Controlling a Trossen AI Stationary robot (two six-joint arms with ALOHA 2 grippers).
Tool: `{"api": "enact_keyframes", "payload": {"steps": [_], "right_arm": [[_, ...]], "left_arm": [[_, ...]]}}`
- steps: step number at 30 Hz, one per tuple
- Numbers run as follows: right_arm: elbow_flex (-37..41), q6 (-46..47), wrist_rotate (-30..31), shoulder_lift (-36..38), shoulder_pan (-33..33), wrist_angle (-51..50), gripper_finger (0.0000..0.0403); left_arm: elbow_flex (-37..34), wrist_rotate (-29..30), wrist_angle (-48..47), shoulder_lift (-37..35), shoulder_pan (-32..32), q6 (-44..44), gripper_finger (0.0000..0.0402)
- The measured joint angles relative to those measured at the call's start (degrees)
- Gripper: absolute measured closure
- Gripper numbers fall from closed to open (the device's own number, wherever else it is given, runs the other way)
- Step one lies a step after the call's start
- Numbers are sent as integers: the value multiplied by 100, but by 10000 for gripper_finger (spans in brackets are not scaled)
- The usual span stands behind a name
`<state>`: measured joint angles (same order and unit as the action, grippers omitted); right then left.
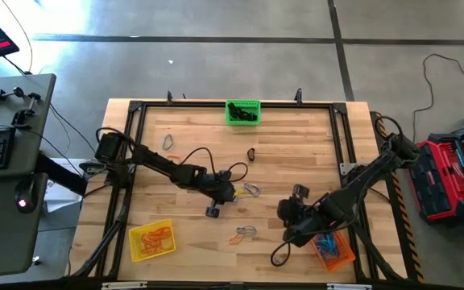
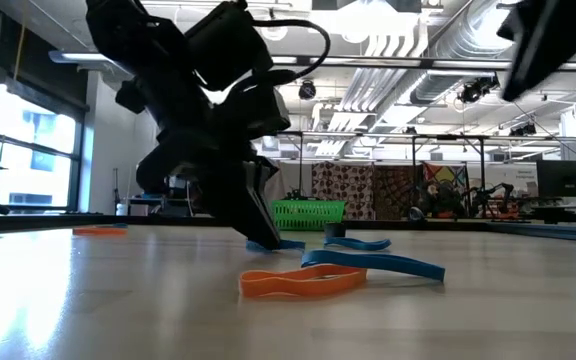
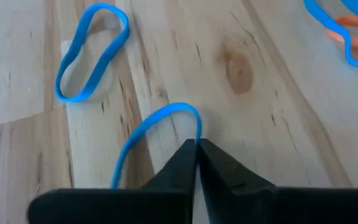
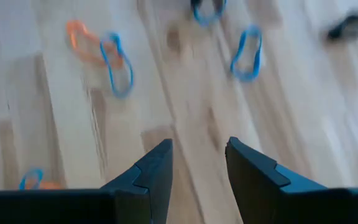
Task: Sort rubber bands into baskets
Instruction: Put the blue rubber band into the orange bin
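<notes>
From above, near the middle of the table (image 1: 296, 129), the left gripper (image 1: 230, 192) sits low on the wood with loose rubber bands (image 1: 246, 233) just beside it, while the green basket (image 1: 242, 112) lies well beyond it, the yellow basket (image 1: 151, 240) back toward its arm's side and the orange basket (image 1: 333, 250) under the right forearm. At table height, the left gripper's fingertips (image 2: 260, 238) touch the surface right behind an orange band (image 2: 303, 281) crossed by a blue one (image 2: 373, 264). Past the left wrist, the jaws are pressed together on a blue band (image 3: 157, 130), another blue loop (image 3: 92, 53) lying apart ahead; past the right wrist, the fingers (image 4: 151, 171) stand parted and hold nothing.
</notes>
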<state>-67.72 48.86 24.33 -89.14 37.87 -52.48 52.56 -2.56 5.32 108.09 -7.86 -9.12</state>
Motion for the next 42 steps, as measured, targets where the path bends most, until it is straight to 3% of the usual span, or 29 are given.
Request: {"api": "enact_keyframes", "payload": {"steps": [6, 17, 22, 36, 39, 42], "right_arm": [[0, -927, 703, -46, -202, 870, 265], [7, -2602, 906, -593, -682, 2037, 265], [9, -3086, 1559, -730, -793, 2442, 265], [9, -4306, 1266, -848, -901, 3016, 267], [9, -4485, 1305, -848, -914, 3136, 282], [9, -4608, 1306, -848, -920, 3195, 322]], "left_arm": [[0, -286, 200, -206, 9, 499, 399], [0, -1222, 974, -865, 310, 2114, 401], [0, -1382, 1167, -872, 290, 2406, 401], [-1, -1608, 1749, -870, 237, 2711, 401], [0, -1619, 1746, -870, 234, 2716, 401], [-2, -1625, 1742, -870, 234, 2707, 401]]}}
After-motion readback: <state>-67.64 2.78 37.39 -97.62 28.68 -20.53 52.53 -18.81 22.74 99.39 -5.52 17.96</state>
